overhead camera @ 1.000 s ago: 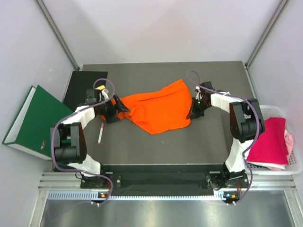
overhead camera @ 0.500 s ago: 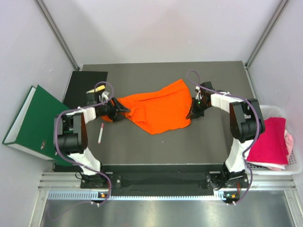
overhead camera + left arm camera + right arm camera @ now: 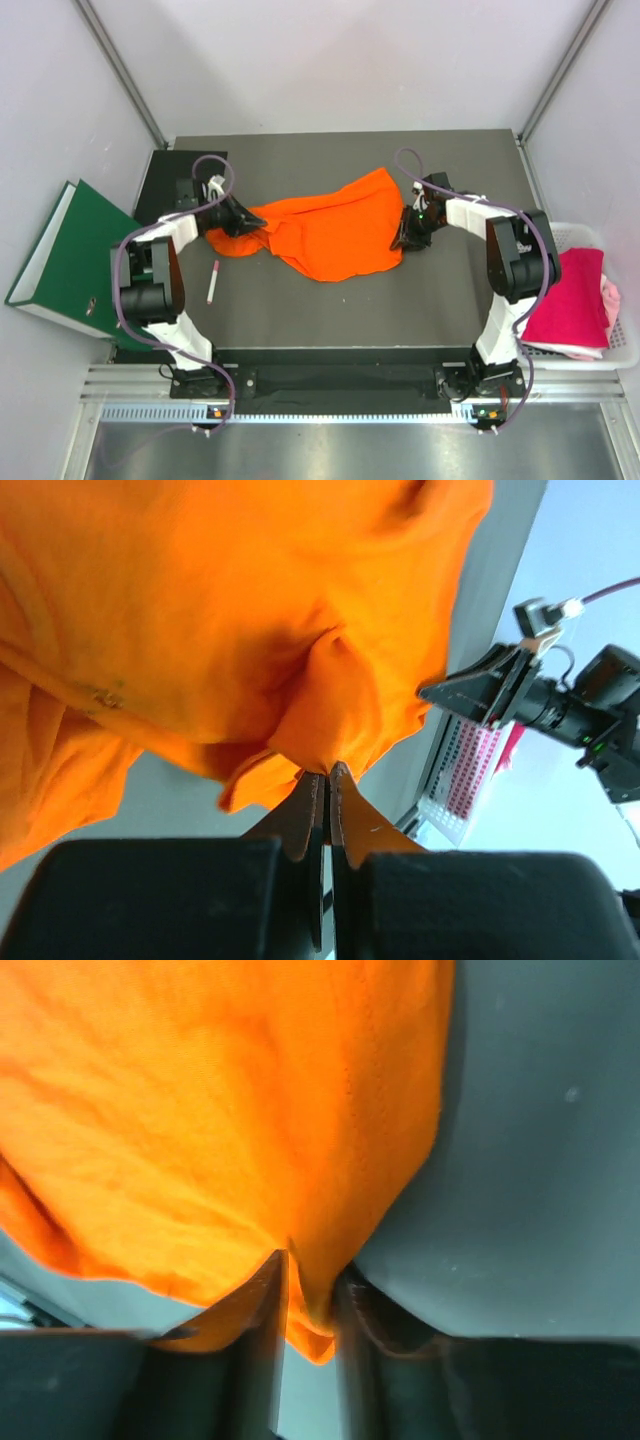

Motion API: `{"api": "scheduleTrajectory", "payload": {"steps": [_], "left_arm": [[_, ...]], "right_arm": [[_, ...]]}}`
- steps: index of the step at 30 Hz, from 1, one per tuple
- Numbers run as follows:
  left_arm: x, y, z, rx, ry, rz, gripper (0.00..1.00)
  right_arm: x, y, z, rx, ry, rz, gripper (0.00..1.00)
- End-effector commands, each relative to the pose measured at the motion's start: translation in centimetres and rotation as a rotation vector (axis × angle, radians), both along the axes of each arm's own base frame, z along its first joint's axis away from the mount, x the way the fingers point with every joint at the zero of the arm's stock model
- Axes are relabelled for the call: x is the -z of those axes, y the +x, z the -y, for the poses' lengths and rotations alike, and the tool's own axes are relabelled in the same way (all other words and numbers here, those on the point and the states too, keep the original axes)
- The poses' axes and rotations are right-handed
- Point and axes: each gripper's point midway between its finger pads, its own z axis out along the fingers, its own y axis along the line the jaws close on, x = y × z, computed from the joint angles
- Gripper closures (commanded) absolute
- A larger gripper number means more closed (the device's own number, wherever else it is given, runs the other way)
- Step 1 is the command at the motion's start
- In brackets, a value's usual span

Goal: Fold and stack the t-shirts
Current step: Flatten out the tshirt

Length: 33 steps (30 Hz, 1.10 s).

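Though rumpled, bright orange t-shirt (image 3: 335, 232); left jaws pinching it, right jaws slightly apart.

– Beyond the left gripper (image 3: 322, 772), how far does the orange shirt (image 3: 200, 630) run?
– Off the frame, above and left of the fingers.
– And the right gripper (image 3: 312, 1268)?
– Fingers blurred; cloth fills their gap, grip unclear.

The left fingers (image 3: 352, 830) have clamped onto the orange t-shirt (image 3: 335, 235).
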Motion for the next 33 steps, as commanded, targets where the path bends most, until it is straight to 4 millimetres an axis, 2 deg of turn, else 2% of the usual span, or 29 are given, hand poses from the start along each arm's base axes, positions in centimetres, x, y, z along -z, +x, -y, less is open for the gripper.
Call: {"api": "scheduleTrajectory", "payload": {"steps": [1,4,5,7,9,10,11,12,13,14,21,26,30,31,33], "left_arm": [[-6.1,2.0,-2.6,-0.041,0.076,0.162,1.00],[-7.6,2.7,-4.2,-0.068,0.095,0.185,1.00],[-8.2,2.9,-4.4,-0.065,0.094,0.198,1.00],[-8.6,3.2,-5.3,-0.078,0.094,0.199,1.00],[-8.6,3.1,-5.7,-0.079,0.099,0.198,1.00],[-8.8,3.2,-6.0,-0.084,0.102,0.204,1.00],[-8.7,3.2,-6.1,-0.082,0.105,0.205,1.00],[-8.7,3.2,-6.2,-0.084,0.103,0.200,1.00],[-8.5,3.1,-6.1,-0.083,0.101,0.193,1.00],[-8.5,3.1,-6.1,-0.082,0.100,0.193,1.00],[-8.7,3.2,-6.5,-0.092,0.118,0.201,1.00],[-10.5,4.1,-7.3,-0.120,0.135,0.239,1.00],[-12.9,4.7,-8.6,-0.156,0.135,0.281,1.00],[-14.1,4.8,-8.8,-0.162,0.136,0.309,1.00],[-15.1,4.9,-9.4,-0.175,0.137,0.329,1.00]], "right_arm": [[-0.1,-0.2,2.8,0.050,-0.089,0.031,0.47],[-0.8,-0.2,3.7,0.103,-0.061,0.049,0.26],[-0.4,-0.8,3.9,0.113,-0.052,0.037,0.25],[-0.8,-0.7,4.4,0.169,0.005,0.037,0.25],[0.2,-2.1,4.5,0.242,0.067,-0.023,0.26],[-0.4,-1.5,4.4,0.270,0.150,-0.002,0.28],[0.6,-3.1,4.2,0.299,0.190,-0.050,0.29],[0.6,-3.4,3.7,0.358,0.249,-0.084,0.30],[-0.2,-2.7,2.9,0.350,0.329,-0.045,0.31],[0.1,-3.5,2.5,0.378,0.357,-0.083,0.31],[-0.1,-5.0,0.2,0.384,0.434,-0.193,0.32],[0.6,-5.7,-0.5,0.427,0.480,-0.247,0.35],[0.9,-4.7,-0.6,0.489,0.524,-0.227,0.36],[0.9,-3.9,-0.5,0.491,0.531,-0.189,0.36],[0.9,-3.1,-0.5,0.498,0.532,-0.164,0.36]]}}
